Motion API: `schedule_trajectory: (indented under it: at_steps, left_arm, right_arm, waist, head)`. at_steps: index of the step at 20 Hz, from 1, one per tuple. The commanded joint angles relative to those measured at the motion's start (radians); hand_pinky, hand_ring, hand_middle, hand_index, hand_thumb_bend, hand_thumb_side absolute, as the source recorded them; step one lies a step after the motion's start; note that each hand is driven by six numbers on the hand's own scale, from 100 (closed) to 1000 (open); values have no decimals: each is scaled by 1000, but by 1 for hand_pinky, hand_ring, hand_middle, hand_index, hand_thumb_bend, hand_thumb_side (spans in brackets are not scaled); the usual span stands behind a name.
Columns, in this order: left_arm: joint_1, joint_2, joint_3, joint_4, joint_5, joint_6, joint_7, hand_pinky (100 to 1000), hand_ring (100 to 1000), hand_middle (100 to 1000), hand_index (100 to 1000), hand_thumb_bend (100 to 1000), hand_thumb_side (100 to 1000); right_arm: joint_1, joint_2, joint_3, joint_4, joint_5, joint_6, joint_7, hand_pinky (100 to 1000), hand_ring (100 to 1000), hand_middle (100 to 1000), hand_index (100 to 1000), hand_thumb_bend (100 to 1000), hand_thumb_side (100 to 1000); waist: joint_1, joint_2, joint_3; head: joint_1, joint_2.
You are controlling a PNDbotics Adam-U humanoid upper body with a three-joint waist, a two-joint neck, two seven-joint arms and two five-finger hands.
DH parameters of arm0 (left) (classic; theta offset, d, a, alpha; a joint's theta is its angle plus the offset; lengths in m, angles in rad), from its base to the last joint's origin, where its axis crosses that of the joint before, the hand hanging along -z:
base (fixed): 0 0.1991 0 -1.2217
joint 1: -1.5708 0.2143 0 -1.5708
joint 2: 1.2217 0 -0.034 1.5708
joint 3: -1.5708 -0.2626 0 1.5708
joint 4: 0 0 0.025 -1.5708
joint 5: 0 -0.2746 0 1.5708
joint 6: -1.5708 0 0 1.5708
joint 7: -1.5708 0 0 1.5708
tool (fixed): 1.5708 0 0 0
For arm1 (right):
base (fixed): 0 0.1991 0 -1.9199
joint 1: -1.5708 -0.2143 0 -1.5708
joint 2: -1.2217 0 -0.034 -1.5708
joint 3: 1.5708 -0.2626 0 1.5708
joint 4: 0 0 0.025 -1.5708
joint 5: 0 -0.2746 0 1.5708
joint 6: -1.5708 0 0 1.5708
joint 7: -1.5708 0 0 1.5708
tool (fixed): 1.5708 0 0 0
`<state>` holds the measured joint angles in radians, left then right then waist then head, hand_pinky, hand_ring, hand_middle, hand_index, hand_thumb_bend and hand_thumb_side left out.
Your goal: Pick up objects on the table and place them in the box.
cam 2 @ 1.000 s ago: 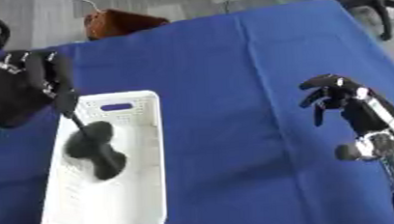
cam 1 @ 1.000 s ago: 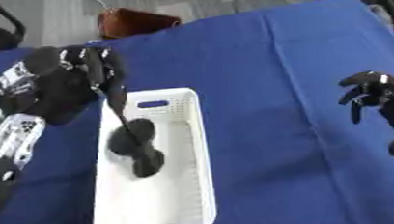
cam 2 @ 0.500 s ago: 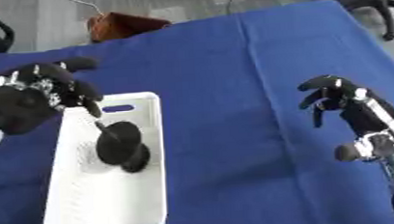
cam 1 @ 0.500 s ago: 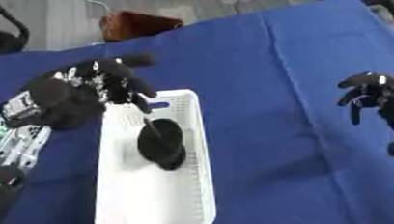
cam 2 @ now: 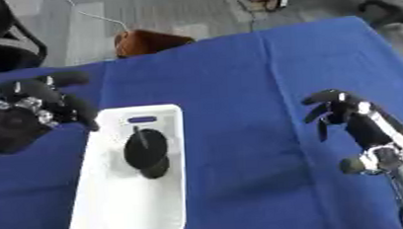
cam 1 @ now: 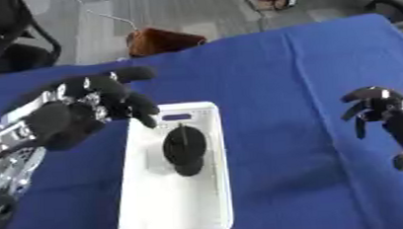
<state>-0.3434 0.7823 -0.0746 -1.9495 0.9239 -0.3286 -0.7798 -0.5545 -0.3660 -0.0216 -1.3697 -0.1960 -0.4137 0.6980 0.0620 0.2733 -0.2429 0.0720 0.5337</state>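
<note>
A long white box (cam 1: pixel 145 198) lies on the blue table. Inside its upper half rests a black object (cam 1: pixel 184 149) made of a thin stick ending in a round head. My left hand (cam 1: pixel 75 113) hovers at the box's upper left corner, fingers spread and holding nothing. My right hand (cam 2: pixel 352 116) hangs over the cloth at the right, well away from the box, its fingers curled downward with nothing in them.
The blue cloth (cam 1: pixel 298 72) covers the whole table. Beyond its far edge a brown object (cam 1: pixel 162 39) lies on the grey floor, with a dark chair (cam 1: pixel 11 42) at the far left and chair legs at the far right.
My left hand has let go of the black object, which now lies in the box. The hand has opened and moved slightly down and right. The right hand has stayed put.
</note>
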Motion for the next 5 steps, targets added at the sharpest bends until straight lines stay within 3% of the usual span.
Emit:
schedule_trajectory:
  at_steps: [1,5]
  left_arm:
    - [56,56,32,-48,74,-246,-127,783,848,1000,895,100,626]
    - [219,43,69,-50,126,-466,-127,786,856,1000,896,100,615]
  right_arm:
    - [21,-30,-22,-30,1,-181,209,341,624,744,810,1000,541]
    - [74,-38,-41,-50,1,-137,209,339,624,746,810,1000,541]
  waist:
    - [1,-36,30]
    - [12,-69,110]
  head:
    - [-37,-2]
    - [-69,-2]
